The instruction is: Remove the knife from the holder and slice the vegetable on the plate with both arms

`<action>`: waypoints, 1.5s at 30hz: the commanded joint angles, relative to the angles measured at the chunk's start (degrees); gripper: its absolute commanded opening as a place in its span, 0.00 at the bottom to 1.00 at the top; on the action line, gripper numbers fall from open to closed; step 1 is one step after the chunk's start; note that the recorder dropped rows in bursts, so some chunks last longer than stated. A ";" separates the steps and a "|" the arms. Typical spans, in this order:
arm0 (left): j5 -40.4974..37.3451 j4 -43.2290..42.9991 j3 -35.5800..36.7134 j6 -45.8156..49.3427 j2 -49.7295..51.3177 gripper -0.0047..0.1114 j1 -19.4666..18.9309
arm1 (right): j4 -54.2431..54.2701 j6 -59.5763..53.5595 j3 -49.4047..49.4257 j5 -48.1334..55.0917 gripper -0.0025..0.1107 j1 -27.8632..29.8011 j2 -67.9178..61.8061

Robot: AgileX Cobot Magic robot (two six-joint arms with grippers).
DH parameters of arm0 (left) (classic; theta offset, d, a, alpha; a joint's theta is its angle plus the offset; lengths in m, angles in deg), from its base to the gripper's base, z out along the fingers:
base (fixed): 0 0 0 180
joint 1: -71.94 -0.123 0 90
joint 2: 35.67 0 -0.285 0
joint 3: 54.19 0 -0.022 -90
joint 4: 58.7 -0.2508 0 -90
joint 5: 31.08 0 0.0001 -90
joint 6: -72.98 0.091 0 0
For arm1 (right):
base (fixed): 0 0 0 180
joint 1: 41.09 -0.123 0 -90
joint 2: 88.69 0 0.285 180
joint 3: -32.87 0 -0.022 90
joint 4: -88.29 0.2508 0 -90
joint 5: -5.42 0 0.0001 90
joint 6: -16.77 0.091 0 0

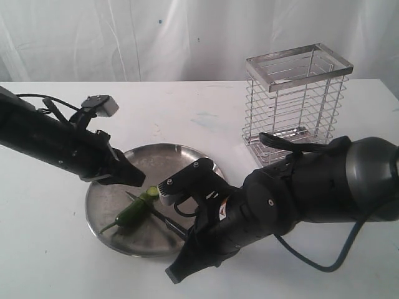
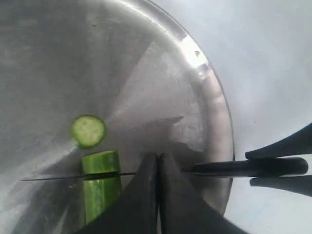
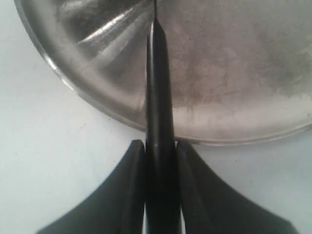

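left gripper (image 2: 158, 157) pressed together beside cucumber (image 2: 100, 192) | right gripper (image 3: 160, 144) pinching knife (image 3: 158, 87) handle | left wrist, not right: blade across cucumber, slice (image 2: 87, 130) beside

a white table (image 1: 56, 249) carries the round steel plate (image 1: 165, 159) and, apart from it, the wire holder (image 1: 293, 106).
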State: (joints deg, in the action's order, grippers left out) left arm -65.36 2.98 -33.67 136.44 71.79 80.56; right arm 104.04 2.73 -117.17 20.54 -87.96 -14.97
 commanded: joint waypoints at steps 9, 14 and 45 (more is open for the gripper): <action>1.52 -0.56 0.09 0.83 6.57 0.04 4.64 | -0.16 -0.18 -0.16 -1.11 0.02 0.20 0.03; 6.02 -2.25 1.32 -0.53 10.38 0.04 4.64 | -0.16 -0.18 -0.16 -0.98 0.02 0.20 0.03; 11.77 -15.59 5.34 -12.32 1.43 0.32 4.64 | -0.77 -0.18 -0.16 1.39 0.02 0.20 0.03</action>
State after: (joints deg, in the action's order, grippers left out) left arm -53.65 -13.53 -28.70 124.65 72.61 84.97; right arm 103.92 2.73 -117.17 21.34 -87.96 -15.42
